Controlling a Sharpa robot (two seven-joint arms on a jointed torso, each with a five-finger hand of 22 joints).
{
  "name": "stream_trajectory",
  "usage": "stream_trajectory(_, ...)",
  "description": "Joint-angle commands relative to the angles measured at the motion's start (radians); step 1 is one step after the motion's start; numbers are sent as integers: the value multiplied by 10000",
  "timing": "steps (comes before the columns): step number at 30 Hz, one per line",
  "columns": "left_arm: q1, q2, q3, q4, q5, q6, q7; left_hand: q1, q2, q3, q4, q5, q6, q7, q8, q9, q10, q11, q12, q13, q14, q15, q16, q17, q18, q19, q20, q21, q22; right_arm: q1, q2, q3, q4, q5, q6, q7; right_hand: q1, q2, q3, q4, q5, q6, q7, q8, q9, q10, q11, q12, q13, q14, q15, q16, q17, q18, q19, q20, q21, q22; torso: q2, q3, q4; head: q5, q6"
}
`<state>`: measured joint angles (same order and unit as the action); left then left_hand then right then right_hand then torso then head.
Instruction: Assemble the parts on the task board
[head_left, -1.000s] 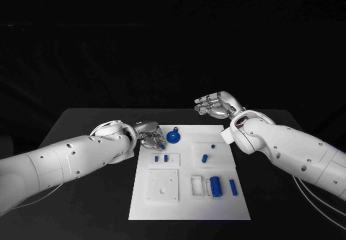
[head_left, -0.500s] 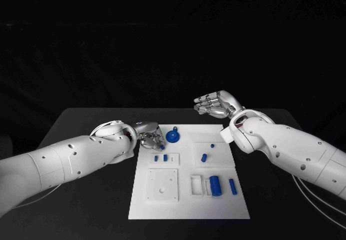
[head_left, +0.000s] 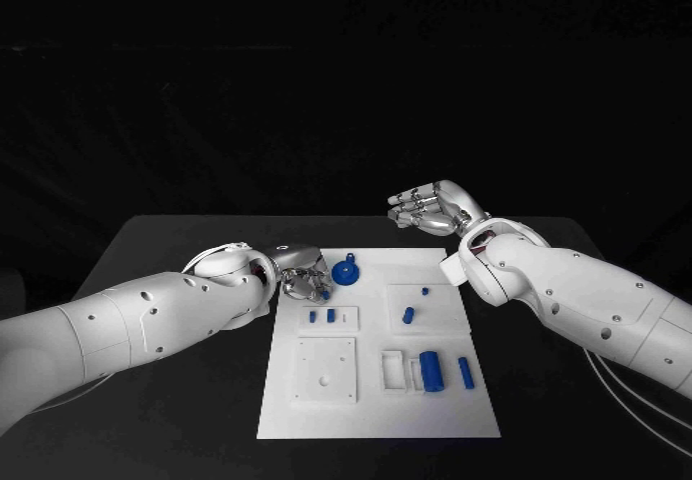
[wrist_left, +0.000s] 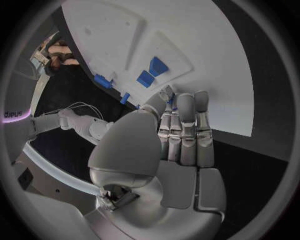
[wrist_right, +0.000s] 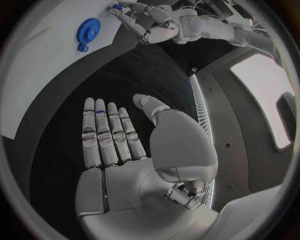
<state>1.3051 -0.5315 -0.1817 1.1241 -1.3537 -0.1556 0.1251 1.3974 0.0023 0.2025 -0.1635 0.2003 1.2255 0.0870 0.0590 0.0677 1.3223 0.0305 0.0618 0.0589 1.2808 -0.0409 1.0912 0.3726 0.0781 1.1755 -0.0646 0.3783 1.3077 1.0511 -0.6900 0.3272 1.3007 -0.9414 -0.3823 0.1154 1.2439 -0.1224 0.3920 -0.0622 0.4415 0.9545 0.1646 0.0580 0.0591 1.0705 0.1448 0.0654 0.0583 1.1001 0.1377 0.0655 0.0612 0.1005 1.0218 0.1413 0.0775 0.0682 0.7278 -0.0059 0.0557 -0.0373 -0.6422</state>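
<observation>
Precision matters most for the step in hand, which I judge to be picking up or seating a small part at the far left corner of the board: the fingertips should close squarely on the piece and lift it straight, without nudging the wheel-shaped part beside it.

The silver left hand (head_left: 303, 281) is low over that corner of the flat white task board (head_left: 378, 405), its fingers together and bent down toward the plate. In the left wrist view a sliver of blue shows at the left hand's fingertips (wrist_left: 170, 98), which may be a small part pinched there, but I cannot tell whether it is held or merely lies behind them.

The silver right hand (head_left: 430, 209) hangs above the table beyond the board's far edge, well apart from every part, fingers extended side by side and holding nothing.

Just beside the left hand lies the round blue toothed wheel with a short stem (head_left: 346, 270). Toward the near edge a blue cylinder (head_left: 431, 372) lies on the plate.
</observation>
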Motion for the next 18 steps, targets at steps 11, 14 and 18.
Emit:
stream_trajectory(11,-58,-40,-51,84,-380,36,-59,33,-141,7,-90,-48,-732,63,12,-56,-40,43,-34,9,-134,-8,32,-22,-67,-85,34,45,206,-1,1,5,-13,2,103,82,-119,3,-63,2,61,54,5,16,7,-5,31,-47,-7,-5,57,-44,-11,127,-27,7,-30,-9,-4,-8,-3,-24,0)
stream_trajectory(14,-58,-68,-52,88,-388,4,-97,2,-220,55,-106,-54,-1135,48,18,-51,-56,40,-32,10,-156,-7,27,-29,-65,-93,41,20,200,-1,-5,5,-18,2,110,80,-117,0,-82,0,65,43,7,15,6,-19,38,-47,-7,-20,64,-43,-11,126,-39,12,-33,-10,0,-11,1,-33,1)
stream_trajectory(18,-58,-142,-52,103,-393,-51,-152,-64,-350,186,-104,-57,-1730,-19,21,-58,-56,31,-33,9,-118,-11,110,-7,-67,-48,41,-9,199,-1,-26,5,-22,2,106,83,-109,-1,-104,-6,63,42,6,16,7,-33,34,-47,-7,-42,64,-47,-12,123,-56,19,-37,-10,-4,-11,0,-39,-3)
